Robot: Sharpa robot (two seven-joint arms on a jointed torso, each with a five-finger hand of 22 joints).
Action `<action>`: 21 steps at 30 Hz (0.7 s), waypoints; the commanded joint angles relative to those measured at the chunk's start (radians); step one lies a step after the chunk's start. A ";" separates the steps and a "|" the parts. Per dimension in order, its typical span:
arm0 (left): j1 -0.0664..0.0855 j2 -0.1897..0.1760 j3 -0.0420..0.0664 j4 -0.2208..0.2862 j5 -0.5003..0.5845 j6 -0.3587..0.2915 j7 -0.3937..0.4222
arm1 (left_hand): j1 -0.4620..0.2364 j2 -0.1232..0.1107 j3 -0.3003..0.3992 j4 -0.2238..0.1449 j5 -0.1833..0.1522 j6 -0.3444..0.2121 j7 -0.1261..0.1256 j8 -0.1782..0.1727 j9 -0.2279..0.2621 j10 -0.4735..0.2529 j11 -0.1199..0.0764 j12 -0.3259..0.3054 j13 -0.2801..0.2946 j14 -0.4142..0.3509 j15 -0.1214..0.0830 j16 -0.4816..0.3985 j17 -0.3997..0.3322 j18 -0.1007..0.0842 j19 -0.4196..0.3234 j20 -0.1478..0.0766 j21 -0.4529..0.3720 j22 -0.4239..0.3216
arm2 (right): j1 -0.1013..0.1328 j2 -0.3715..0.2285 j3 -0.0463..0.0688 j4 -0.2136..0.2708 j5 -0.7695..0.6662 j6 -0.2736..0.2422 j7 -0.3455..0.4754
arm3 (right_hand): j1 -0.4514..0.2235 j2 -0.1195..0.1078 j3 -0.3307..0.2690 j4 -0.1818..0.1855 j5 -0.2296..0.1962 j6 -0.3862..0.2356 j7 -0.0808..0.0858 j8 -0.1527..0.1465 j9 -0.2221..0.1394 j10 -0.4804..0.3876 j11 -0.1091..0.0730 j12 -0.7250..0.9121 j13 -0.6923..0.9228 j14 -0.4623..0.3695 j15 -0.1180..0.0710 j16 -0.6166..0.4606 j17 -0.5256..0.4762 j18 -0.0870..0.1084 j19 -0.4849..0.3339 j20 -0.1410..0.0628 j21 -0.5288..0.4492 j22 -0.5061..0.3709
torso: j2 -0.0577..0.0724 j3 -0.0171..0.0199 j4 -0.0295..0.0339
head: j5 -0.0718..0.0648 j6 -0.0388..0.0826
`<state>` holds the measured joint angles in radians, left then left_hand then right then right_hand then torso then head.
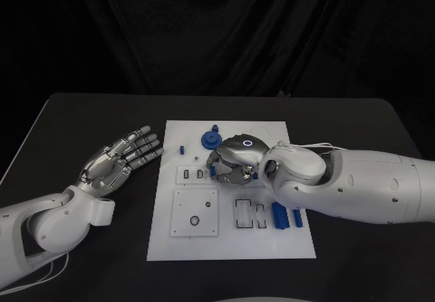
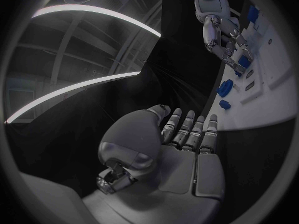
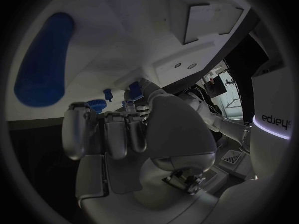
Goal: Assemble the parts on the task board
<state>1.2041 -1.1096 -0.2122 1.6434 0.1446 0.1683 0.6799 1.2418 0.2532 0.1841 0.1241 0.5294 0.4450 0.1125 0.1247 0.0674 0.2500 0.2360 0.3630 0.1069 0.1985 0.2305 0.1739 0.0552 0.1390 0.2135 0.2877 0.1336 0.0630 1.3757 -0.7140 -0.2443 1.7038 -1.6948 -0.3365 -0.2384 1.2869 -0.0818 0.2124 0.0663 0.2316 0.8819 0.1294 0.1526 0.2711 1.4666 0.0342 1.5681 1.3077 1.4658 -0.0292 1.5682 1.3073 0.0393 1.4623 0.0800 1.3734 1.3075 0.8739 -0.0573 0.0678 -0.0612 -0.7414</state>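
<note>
right hand fingers curl over a blue part on the task board.

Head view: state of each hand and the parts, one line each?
Left hand: open, fingers spread, beside the board.
Right hand: over the board, fingers curled around a blue part; grip unclear.
Blue gear: on the board, untouched.
Blue bars: lying flat on the board.

Place: robot lab | signs: black table, black backdrop curtain, white task board
</note>
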 commanded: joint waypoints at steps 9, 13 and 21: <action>0.000 0.000 0.000 0.000 0.000 0.017 0.081 | -0.010 0.000 0.009 -0.001 0.002 0.004 0.006 0.004 0.001 0.001 0.007 0.005 0.001 -0.002 0.004 0.004 -0.001 -0.014 -0.007 0.001 -0.001 -0.001 | -0.006 -0.003 -0.002 -0.005 -0.019 0.002 -0.010 | -0.010 -0.017 -0.027 0.011 -0.054 -0.036 -0.002 -0.019 -0.012 0.104 0.002 0.003 0.263 0.105 0.002 0.003 0.263 0.014 -0.003 0.003 -0.011 0.192 | 0.000 -0.0001 -0.0001 | 0.000 -0.002; 0.000 -0.004 0.001 0.001 0.000 0.012 0.085 | -0.010 0.000 0.009 -0.001 0.002 0.003 0.006 0.004 0.001 0.001 0.007 0.005 0.001 -0.003 0.004 0.003 -0.001 -0.014 -0.007 0.001 -0.001 -0.002 | -0.006 -0.009 -0.002 -0.005 -0.020 -0.035 0.012 | -0.041 -0.032 -0.058 0.038 -0.109 -0.060 -0.006 -0.030 -0.023 0.104 -0.003 0.003 0.263 0.105 -0.001 0.003 0.263 0.014 -0.001 0.001 -0.010 0.193 | 0.000 -0.0001 0.0001 | 0.000 -0.001; 0.000 -0.014 0.001 0.012 0.000 0.001 0.095 | -0.011 -0.001 0.010 -0.002 0.002 0.005 0.006 0.005 0.001 0.001 0.007 0.006 0.001 -0.003 0.004 0.004 -0.001 -0.014 -0.006 0.001 -0.001 -0.001 | -0.005 -0.046 -0.002 0.007 0.011 -0.187 0.109 | -0.097 -0.046 -0.139 0.134 -0.165 -0.059 -0.016 -0.024 -0.044 0.104 -0.014 0.003 0.263 0.105 -0.011 0.003 0.263 0.007 0.014 -0.009 0.012 0.202 | 0.000 0.0000 0.0002 | 0.008 0.012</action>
<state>1.2041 -1.1231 -0.2122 1.6510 0.1449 0.1673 0.6799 1.2418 0.2532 0.1869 0.1214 0.5294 0.4486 0.1161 0.1247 0.0673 0.2500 0.2360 0.3630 0.1069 0.1985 0.2305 0.1739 0.0554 0.1389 0.2135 0.2877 0.1336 0.0630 1.3717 -0.7559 -0.2473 1.7047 -1.7018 -0.4169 -0.1923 1.1954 -0.1278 0.0751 0.1933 0.0725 0.8174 0.1100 0.1250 0.2282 1.4668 0.0265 1.5681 1.3076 1.4676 -0.0322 1.5682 1.3073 0.0393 1.4655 0.0768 1.3825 1.3074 0.8740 -0.0574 0.0678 -0.0557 -0.7330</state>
